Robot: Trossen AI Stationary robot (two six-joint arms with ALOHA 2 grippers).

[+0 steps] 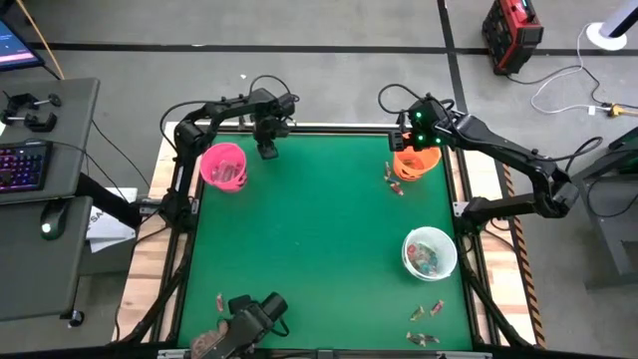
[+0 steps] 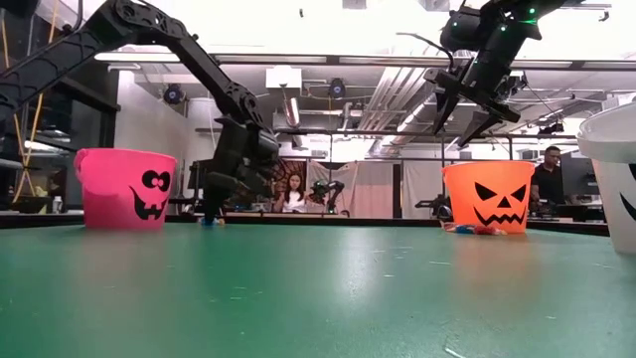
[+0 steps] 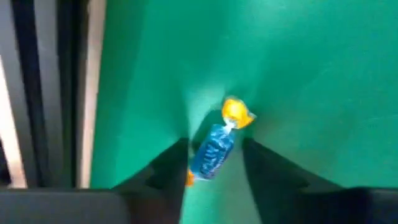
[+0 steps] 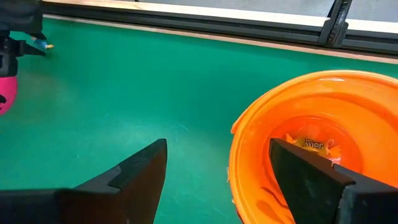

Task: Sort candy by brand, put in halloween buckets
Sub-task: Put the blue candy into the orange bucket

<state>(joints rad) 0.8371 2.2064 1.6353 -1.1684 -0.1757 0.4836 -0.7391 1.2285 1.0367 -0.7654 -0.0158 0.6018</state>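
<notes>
My left gripper (image 1: pixel 267 150) is down at the table's far edge, just right of the pink bucket (image 1: pixel 224 167) (image 2: pixel 124 189). It is open, its fingers close on either side of a blue candy with yellow twisted ends (image 3: pixel 211 155) that lies flat on the green mat. My right gripper (image 1: pixel 417 140) (image 4: pixel 217 144) hangs open above the left rim of the orange bucket (image 1: pixel 414 163) (image 4: pixel 323 143). A brownish wrapped candy (image 4: pixel 313 145) lies on that bucket's bottom. The white bucket (image 1: pixel 430 251) stands toward the near right and holds several candies.
Loose candies lie beside the orange bucket (image 1: pixel 394 179), near the right near corner (image 1: pixel 427 312) and near the left near corner (image 1: pixel 219 298). A dark object is at the near edge. The mat's middle is bare green. People show in the room behind (image 2: pixel 295 194).
</notes>
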